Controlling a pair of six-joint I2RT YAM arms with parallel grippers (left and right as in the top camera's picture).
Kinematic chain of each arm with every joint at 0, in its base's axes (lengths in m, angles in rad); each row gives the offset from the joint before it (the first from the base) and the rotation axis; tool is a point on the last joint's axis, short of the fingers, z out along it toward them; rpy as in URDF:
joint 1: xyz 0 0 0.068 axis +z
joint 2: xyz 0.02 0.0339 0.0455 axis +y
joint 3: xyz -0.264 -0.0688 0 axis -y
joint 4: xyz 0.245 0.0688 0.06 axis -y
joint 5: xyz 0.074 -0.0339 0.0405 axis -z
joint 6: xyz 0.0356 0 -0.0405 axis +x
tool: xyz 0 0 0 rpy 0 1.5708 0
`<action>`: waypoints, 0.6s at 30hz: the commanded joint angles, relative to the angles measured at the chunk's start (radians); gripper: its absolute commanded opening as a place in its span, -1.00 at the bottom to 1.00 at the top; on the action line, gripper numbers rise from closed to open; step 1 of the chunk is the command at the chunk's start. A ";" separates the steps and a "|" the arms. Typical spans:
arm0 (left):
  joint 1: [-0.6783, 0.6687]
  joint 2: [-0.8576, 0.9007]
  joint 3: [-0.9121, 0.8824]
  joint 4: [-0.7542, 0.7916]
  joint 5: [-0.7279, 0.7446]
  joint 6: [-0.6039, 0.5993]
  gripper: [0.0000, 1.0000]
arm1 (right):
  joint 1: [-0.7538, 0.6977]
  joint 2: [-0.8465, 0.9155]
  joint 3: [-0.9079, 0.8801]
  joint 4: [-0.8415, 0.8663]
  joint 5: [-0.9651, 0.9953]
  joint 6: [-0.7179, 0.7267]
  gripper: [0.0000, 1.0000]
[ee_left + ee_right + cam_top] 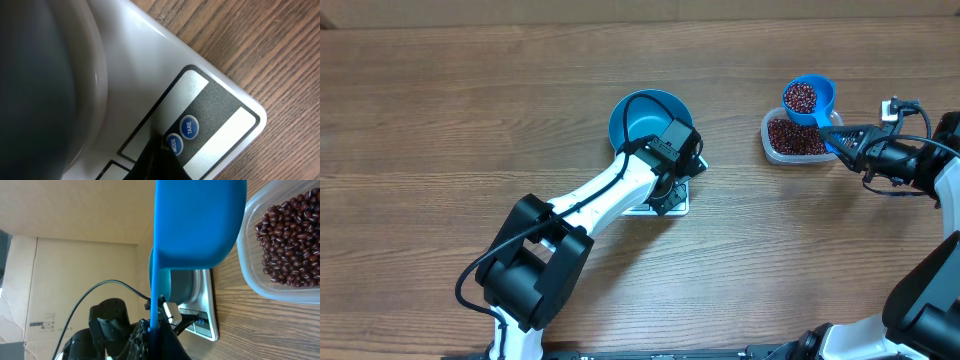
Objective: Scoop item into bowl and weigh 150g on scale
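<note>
The carrying step is in hand: the right gripper (844, 140) is clamped tight on the handle of a small blue plastic scoop (808, 98), which sits partly filled with small dark red-brown beans (800, 97) and hangs level over the far edge of the clear rounded plastic tub (766, 140), where the rest of the beans lie. The round deep blue bowl (642, 118) stands on the flat white rectangular kitchen scale (150, 65) near the middle of the brown wooden table (440, 100), well apart from the tub, and what shows of its inside looks bare, so no load seems to have gone in yet. The left gripper (159, 161) is fully closed with nothing between its fingers, its dark tip resting on the scale's button panel at the edge of the round blue MODE button (174, 144), just beside the round blue TARE button (188, 127); this looks like zeroing or setting the scale before filling, though no reading can be made out on the pale display. Next, the scoop has to travel leftward to the bowl without tilting, since it is partly full, and then tip over the bowl's open far-left part, because the left wrist covers the near-right rim; the left arm should lift off the scale first, as any press there would falsify the weight
</note>
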 commanded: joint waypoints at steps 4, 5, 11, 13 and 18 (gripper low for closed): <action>-0.005 0.025 -0.017 -0.009 0.002 0.012 -0.92 | -0.004 0.006 0.012 0.003 -0.039 -0.015 -0.93; -0.005 0.025 -0.017 -0.011 0.002 0.012 -0.92 | -0.004 0.006 0.012 0.003 -0.039 -0.015 -0.92; -0.005 0.025 -0.017 -0.014 0.002 0.012 -0.91 | -0.004 0.006 0.012 0.003 -0.039 -0.015 -0.92; -0.005 0.025 -0.017 -0.014 0.002 0.012 -0.91 | -0.004 0.006 0.012 0.003 -0.039 -0.015 -0.93; -0.004 0.025 -0.017 -0.016 0.001 0.012 -0.91 | -0.004 0.006 0.012 0.002 -0.039 -0.015 -0.92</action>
